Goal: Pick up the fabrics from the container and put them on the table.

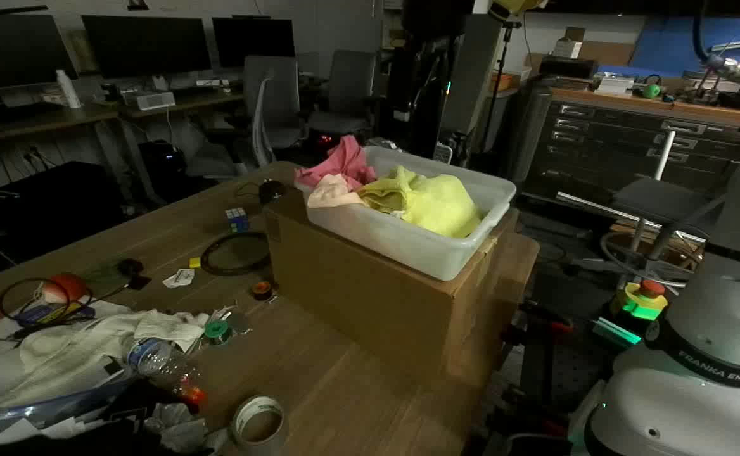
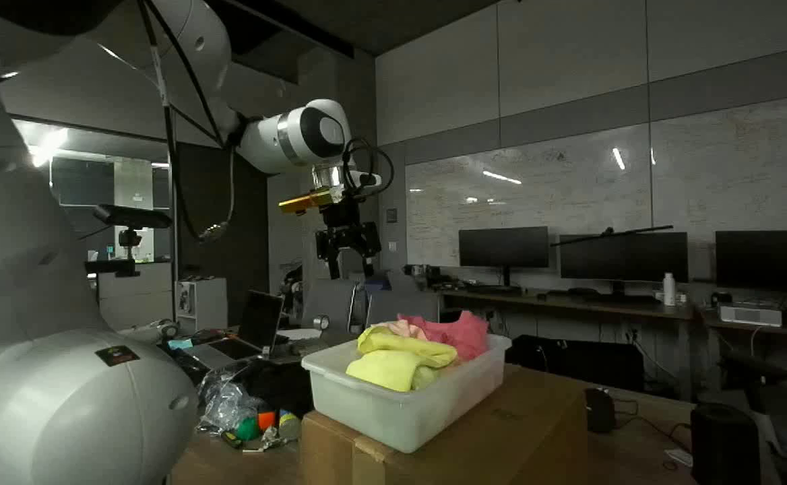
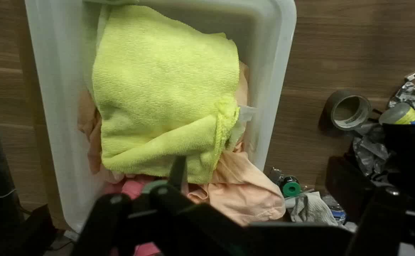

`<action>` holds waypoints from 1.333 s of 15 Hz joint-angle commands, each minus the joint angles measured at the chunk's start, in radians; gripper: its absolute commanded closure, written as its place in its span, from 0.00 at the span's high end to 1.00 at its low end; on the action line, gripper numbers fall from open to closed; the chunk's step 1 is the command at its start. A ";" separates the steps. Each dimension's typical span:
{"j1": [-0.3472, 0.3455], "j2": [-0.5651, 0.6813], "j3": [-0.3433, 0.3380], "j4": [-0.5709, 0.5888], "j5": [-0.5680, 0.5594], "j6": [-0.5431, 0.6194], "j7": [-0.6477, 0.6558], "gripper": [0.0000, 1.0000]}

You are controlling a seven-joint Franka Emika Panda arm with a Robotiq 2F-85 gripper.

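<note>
A translucent white container (image 1: 376,237) stands on a cardboard box (image 1: 357,304); its wall (image 2: 360,404) and rim (image 3: 280,67) show in the other views. A yellow fabric (image 1: 443,206) lies on top, also in an exterior view (image 2: 393,369) and the wrist view (image 3: 165,78). A pink fabric (image 1: 344,161) (image 2: 464,335) is bunched at one end. A peach fabric (image 1: 332,193) (image 3: 246,188) lies beside it and partly under the yellow one. My gripper (image 2: 351,273) is open and empty, high above the container; its fingers also show in the wrist view (image 3: 259,172).
The box stands on a wooden table (image 1: 325,361). Around it lie a tape roll (image 1: 260,421), a plastic bottle (image 1: 161,364), a white cloth (image 1: 110,335), a cable coil (image 1: 234,253) and a puzzle cube (image 1: 237,219). A laptop (image 2: 259,323) stands behind the container.
</note>
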 commanded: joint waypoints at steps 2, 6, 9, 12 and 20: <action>0.019 0.001 -0.016 0.010 -0.007 -0.001 0.006 1.00; 0.001 0.015 -0.016 0.012 -0.031 0.016 0.043 1.00; -0.024 0.050 -0.032 0.020 -0.051 0.014 0.105 1.00; -0.038 0.100 -0.055 0.021 -0.062 0.026 0.123 1.00; -0.028 0.237 -0.118 0.028 0.029 -0.017 0.081 1.00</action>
